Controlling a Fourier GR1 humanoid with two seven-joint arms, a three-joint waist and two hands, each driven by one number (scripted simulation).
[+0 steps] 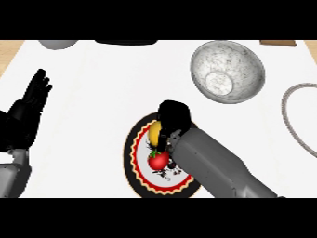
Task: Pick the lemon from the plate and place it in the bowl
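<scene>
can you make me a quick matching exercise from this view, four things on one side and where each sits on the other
Things:
1. yellow lemon
2. grey marbled bowl
3. open left hand
4. red tomato

Places:
A. far right of the white counter
B. resting at the view's left, fingers up
C. on the patterned round plate, under the right hand
D. on the plate, beside the right forearm

Pairs: 1-C, 2-A, 3-B, 4-D

Open counter point(106, 93): bare between left hand point(23, 116) and plate point(136, 160) | plate-to-bowl point(228, 76) path: bare strip up and right of plate | obstacles: red fruit point(158, 161) on plate beside lemon point(155, 131); ring point(308, 121) right of bowl; right forearm point(219, 167) over plate.
</scene>
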